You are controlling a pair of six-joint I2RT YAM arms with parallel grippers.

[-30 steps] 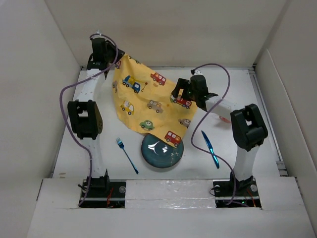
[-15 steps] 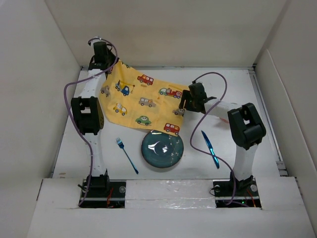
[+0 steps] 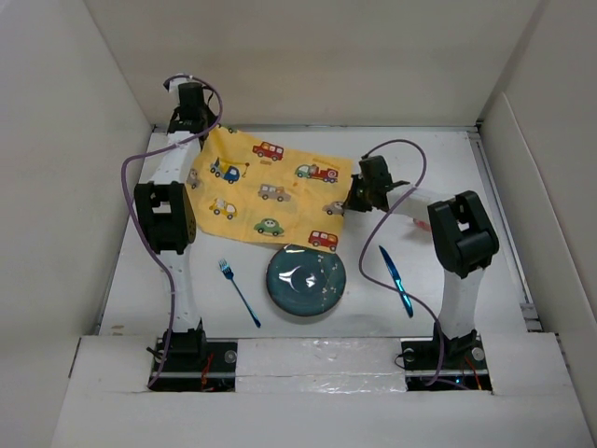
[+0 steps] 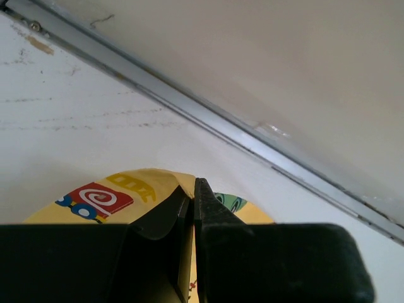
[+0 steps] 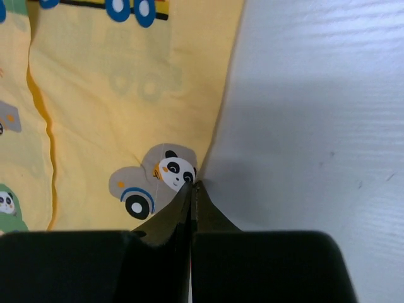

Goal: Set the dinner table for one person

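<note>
The left claw (image 4: 194, 189) and right claw (image 5: 191, 184) are each pinched shut on an edge of the soft, light cloth (image 3: 270, 191), spread on the rigid white table (image 3: 448, 159) behind the plate (image 3: 306, 280); its edges should grip best.

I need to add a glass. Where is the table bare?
Bare: the far right corner of the dinner table, between the yellow car-print cloth and the right wall. Crowded: the near middle, where blue fork, teal plate and blue knife lie side by side.
</note>
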